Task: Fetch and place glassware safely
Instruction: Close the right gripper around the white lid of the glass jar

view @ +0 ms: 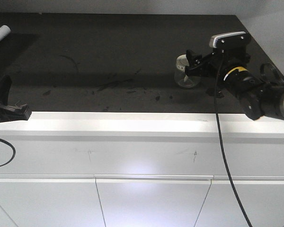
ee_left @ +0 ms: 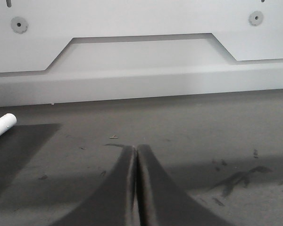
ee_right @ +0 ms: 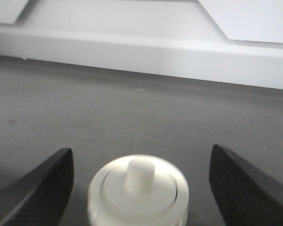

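Where the front camera looks: a dark countertop point(view: 109, 47) above a white cabinet front point(view: 146, 198).
Jar, front view: the glass jar point(view: 184, 78) stands upright on the right half of the countertop, back from the white front edge. Its cream-white lid point(view: 181, 60) is partly hidden.
Right gripper, front view: the right gripper point(view: 191, 64) reaches in from the right at jar height. Its black fingers overlap the jar, and contact cannot be judged from this angle.
Left gripper, front view: the left gripper point(view: 23, 112) hangs over the front edge at far left, well apart from the jar.
Tube, front view: a white tube point(view: 1, 35) lies near the far left corner.
Cable, front view: a black cable point(view: 225, 156) drops from the right arm across the cabinet front.
Left gripper, left wrist view: the two fingers are pressed together with nothing between them point(ee_left: 136, 155), above bare countertop point(ee_left: 203, 132).
Tube, left wrist view: its rounded end point(ee_left: 2, 126) pokes in at the left edge.
Jar, right wrist view: the lid point(ee_right: 138, 197) and its central knob point(ee_right: 140, 172) sit centred between the fingers.
Right gripper, right wrist view: the jaws are spread wide point(ee_right: 139, 153), with one finger point(ee_right: 42, 188) on each side of the jar. Dark countertop shows in both gaps, so neither finger touches the jar.
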Tool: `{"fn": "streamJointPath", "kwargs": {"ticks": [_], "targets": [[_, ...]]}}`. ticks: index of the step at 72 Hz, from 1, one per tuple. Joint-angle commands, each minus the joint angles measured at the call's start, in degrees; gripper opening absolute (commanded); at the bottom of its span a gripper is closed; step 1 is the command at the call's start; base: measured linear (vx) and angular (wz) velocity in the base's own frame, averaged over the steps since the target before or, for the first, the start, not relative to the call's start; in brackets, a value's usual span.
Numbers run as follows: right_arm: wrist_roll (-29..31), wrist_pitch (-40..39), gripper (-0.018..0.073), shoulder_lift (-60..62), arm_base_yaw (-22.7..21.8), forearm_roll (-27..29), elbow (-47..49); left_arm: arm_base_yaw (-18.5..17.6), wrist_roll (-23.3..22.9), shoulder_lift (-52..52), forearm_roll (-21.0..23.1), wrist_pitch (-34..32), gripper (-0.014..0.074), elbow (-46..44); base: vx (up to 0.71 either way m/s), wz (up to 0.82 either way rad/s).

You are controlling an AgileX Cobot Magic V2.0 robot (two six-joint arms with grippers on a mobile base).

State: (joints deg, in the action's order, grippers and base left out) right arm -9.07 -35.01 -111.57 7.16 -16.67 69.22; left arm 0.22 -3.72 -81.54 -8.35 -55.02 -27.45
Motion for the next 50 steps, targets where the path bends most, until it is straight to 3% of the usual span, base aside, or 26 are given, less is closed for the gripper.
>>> {"fn": "streamJointPath", "kwargs": {"ticks": [1,16,38,50], "targets": [[0.64,-1.34,0.0558,0.14,-0.07,-0.66,6.34,-0.02,-0.50,1.83,0.50,-4.20,-0.0007,-1.10,0.00,0.00],[0.49,0.02,0.0558,-4.96,-0.07,-0.66,13.19,-0.02,-0.50,1.83,0.50,-4.20,-0.0007,-1.10,0.00,0.00],[-0.97,-1.05,0.0555,-9.38,-0.07,-0.72,16.06,-0.02,-0.50,1.83,0.50,-4.20,-0.0007,-1.10,0.00,0.00],[-0.97,-1.07,0.0463,-9.99,-0.07,-0.85,16.31,-0.02,-0.50,1.83,0.50,-4.20,-0.0007,-1.10,0.00,0.00]]}}
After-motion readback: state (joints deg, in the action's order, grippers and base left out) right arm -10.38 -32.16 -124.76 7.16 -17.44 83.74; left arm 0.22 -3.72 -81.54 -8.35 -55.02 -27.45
